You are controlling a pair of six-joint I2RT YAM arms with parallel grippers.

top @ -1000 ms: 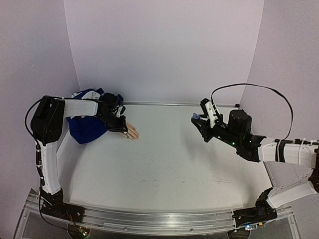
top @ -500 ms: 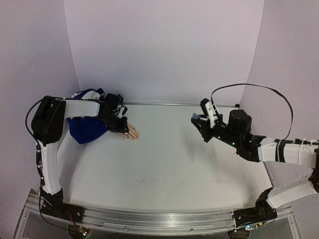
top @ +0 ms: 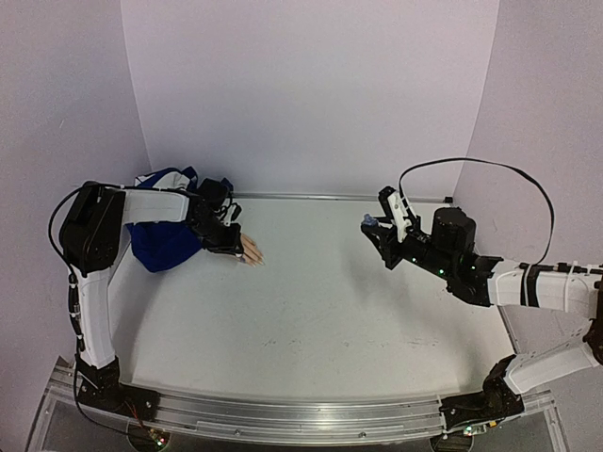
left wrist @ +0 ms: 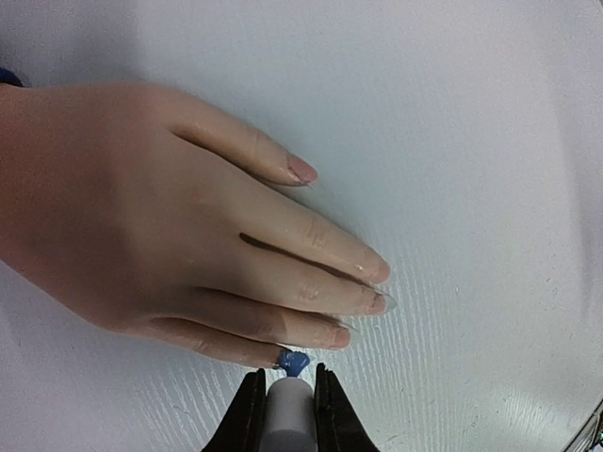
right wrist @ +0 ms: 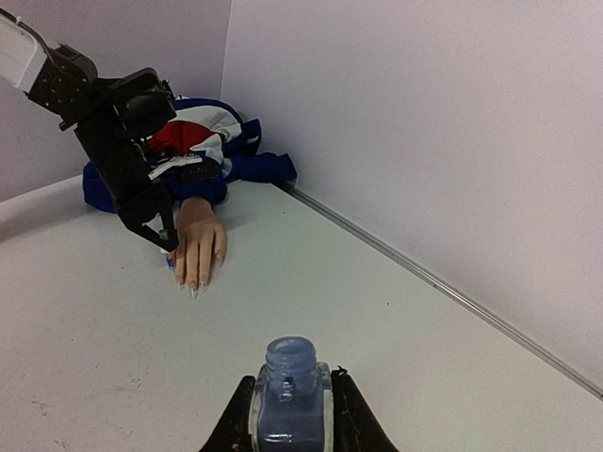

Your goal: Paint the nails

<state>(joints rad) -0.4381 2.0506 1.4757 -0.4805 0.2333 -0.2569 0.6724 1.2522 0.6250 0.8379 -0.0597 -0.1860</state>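
A peach mannequin hand (left wrist: 179, 226) lies flat on the white table, sticking out of a blue, red and white sleeve (top: 162, 235). Its nails (left wrist: 377, 303) are long and pale; the little finger's nail carries blue polish. My left gripper (left wrist: 289, 400) is shut on the white cap of a polish brush (left wrist: 290, 419), whose blue tip (left wrist: 293, 363) touches the little finger's nail. My right gripper (right wrist: 290, 407) is shut on an open blue polish bottle (right wrist: 289, 395), held above the table at the right (top: 372, 224). The hand also shows in the right wrist view (right wrist: 198, 240).
The purple back wall meets the table along a metal strip (top: 339, 198). Purple side walls stand left and right. The sleeve is bunched in the far left corner. A black cable (top: 490, 169) loops over my right arm.
My left gripper has shifted slightly along the mannequin hand at the fingertips. My right arm and the bottle have not moved.
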